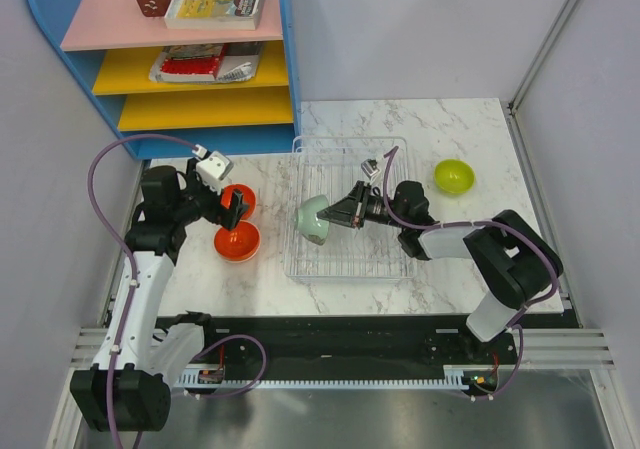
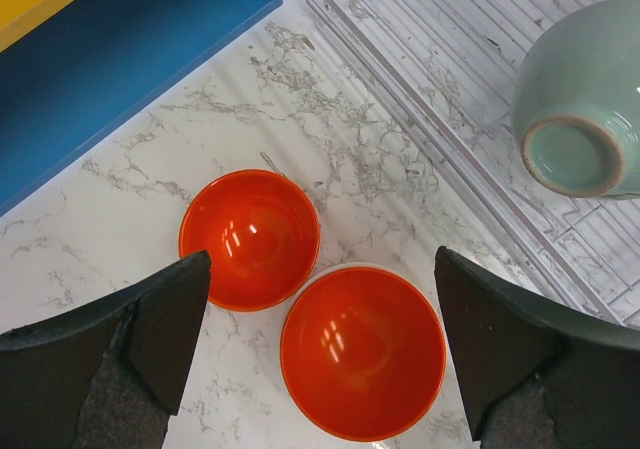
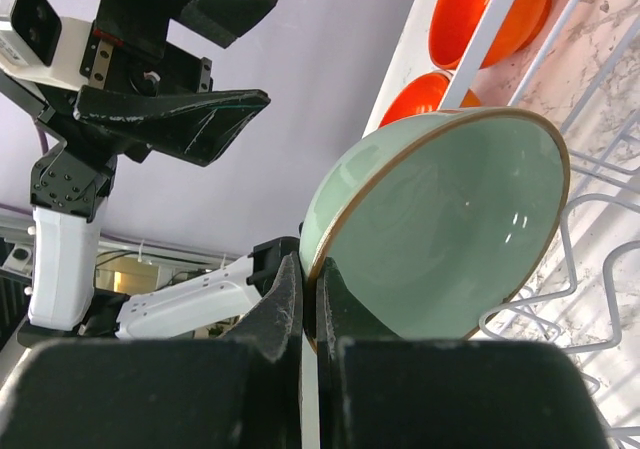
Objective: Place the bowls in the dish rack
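The silver wire dish rack (image 1: pixel 345 261) lies mid-table. My right gripper (image 1: pixel 338 215) is shut on the rim of a pale green bowl (image 1: pixel 313 219), held tilted on its side over the rack's left part. In the right wrist view the fingers (image 3: pixel 290 299) pinch the bowl's rim (image 3: pixel 450 229) above the rack wires (image 3: pixel 520 309). Two orange bowls (image 1: pixel 238 241) (image 1: pixel 240 198) sit upright on the table left of the rack. My left gripper (image 1: pixel 237 212) hovers open and empty above them. In the left wrist view its jaws (image 2: pixel 322 269) straddle the nearer orange bowl (image 2: pixel 362 351), with the other orange bowl (image 2: pixel 250 239) beside it.
A lime-green bowl (image 1: pixel 453 176) sits on the table right of the rack. A blue shelf unit (image 1: pixel 170 59) with books stands at the back left, its base (image 2: pixel 130 59) close to the orange bowls. The rack's edge (image 2: pixel 450 139) lies right of the left gripper.
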`<state>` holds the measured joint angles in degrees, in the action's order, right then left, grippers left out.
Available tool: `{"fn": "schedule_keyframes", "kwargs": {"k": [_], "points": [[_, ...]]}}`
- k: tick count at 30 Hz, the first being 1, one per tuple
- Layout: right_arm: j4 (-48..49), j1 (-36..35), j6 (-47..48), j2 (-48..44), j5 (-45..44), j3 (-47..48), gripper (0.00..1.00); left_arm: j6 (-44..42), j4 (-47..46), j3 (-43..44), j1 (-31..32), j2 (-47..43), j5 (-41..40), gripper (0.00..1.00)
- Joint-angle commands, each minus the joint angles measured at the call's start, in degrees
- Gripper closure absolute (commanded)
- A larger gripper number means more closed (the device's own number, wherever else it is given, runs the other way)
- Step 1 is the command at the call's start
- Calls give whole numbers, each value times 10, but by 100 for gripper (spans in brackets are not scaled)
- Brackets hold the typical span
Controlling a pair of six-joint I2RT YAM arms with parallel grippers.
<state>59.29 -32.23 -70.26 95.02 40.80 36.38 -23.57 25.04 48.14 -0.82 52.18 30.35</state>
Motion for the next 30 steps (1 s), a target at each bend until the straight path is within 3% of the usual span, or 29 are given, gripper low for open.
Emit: {"fn": "schedule_keyframes", "kwargs": {"k": [1,10,13,15,19,22,30], "points": [[60,9,2,7,-20,2,100,-23,-15,-2,2,2,4,0],[-15,19,28,14,-45,-3,98,-31,-10,-4,1,2,3,0],[-33,23,40,16,-49,-3,82,-33,-10,-5,2,5,3,0],[-50,24,46,14,-51,-1,78,-34,-8,-4,1,5,4,0],[-80,24,67,9,-53,5,51,-36,-5,-3,1,3,5,0],[-107,25,81,3,-55,14,42,-36,-4,-3,1,2,4,0],[-237,25,149,-13,-59,67,34,-36,4,-2,2,-2,6,0]]}}
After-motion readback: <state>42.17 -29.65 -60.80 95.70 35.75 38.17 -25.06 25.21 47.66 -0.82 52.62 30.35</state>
